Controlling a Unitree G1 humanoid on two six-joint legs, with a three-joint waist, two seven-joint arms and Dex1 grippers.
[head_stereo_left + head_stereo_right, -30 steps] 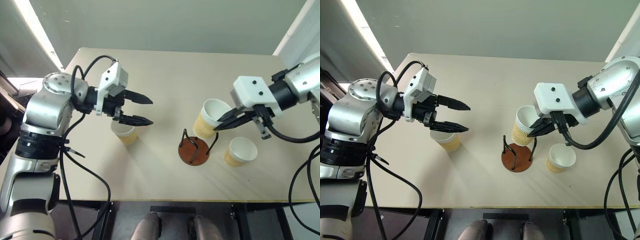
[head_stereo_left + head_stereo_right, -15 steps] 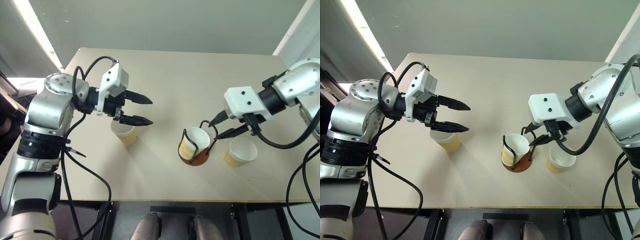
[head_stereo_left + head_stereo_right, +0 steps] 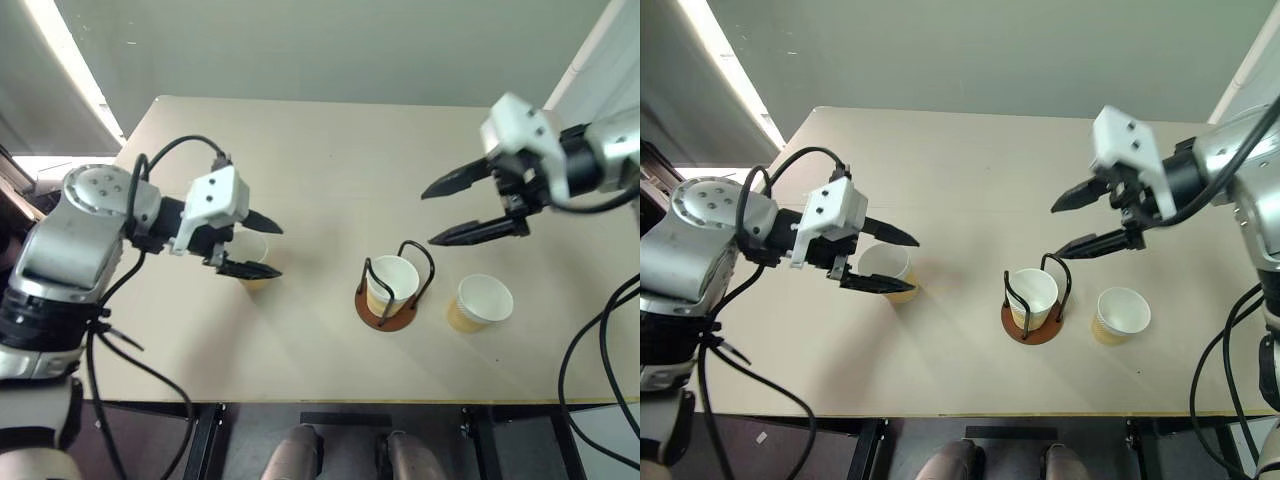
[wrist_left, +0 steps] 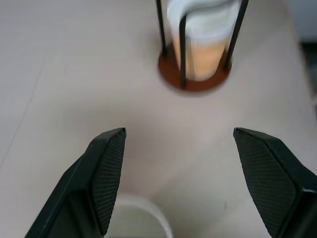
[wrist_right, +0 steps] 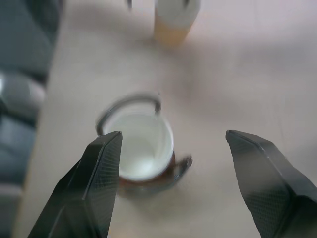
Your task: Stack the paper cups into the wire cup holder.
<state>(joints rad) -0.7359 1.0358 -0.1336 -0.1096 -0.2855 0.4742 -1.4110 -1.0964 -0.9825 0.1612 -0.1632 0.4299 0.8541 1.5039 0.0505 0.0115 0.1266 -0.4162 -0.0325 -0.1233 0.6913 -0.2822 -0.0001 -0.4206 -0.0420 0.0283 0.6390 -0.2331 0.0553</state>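
One paper cup point(image 3: 391, 282) stands upright inside the wire cup holder point(image 3: 400, 320) near the table's front middle. A second paper cup point(image 3: 480, 302) stands on the table just right of the holder. The third paper cup point(image 3: 886, 270) stands at the left. My left gripper point(image 3: 278, 250) hovers open right over it, and its white rim point(image 4: 141, 218) shows low between the fingers point(image 4: 106, 173). My right gripper point(image 3: 428, 218) hangs open and empty above the holder, a little behind it and to the right. In the right wrist view, the cup in the holder point(image 5: 141, 144) lies below it.
The beige table point(image 3: 330, 150) is bare at the back and between the cups. Its front edge point(image 3: 330, 402) runs close below the holder. Black cables loop from both arms at the table's left and right sides.
My right gripper opened, let the cup drop into the holder, and rose away up and to the right. My left gripper sank down and left over the left cup.
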